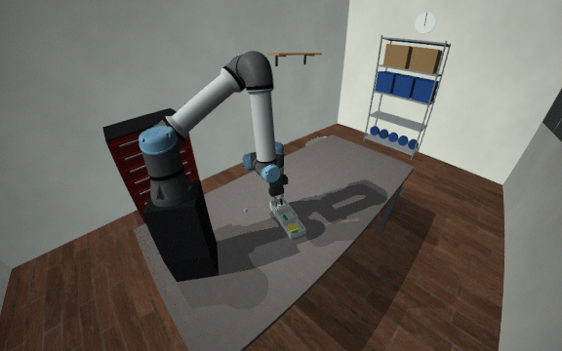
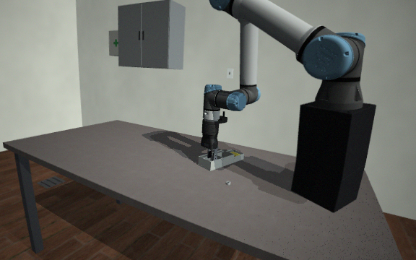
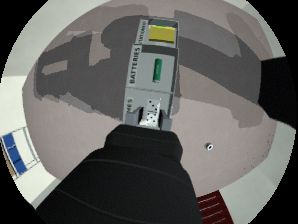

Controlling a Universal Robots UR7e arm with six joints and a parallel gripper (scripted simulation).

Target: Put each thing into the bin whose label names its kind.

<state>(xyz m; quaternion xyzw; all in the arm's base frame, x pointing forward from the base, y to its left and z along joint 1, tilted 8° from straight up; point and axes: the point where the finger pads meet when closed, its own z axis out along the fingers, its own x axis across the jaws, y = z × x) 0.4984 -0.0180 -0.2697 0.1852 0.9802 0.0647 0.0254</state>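
Note:
Three small grey bins stand in a row on the table, with labels on one side wall; one reads "BATTERIES". In the wrist view the far bin holds a yellow block and the middle bin holds a green battery. My gripper reaches down into the nearest bin and is open. A small white thing with dark spots, like a die, lies between the fingers in that bin. A tiny white thing lies loose on the table.
The arm's black pedestal stands on the table near the bins. A red drawer cabinet stands behind the table. The grey table stretches away beyond the bins.

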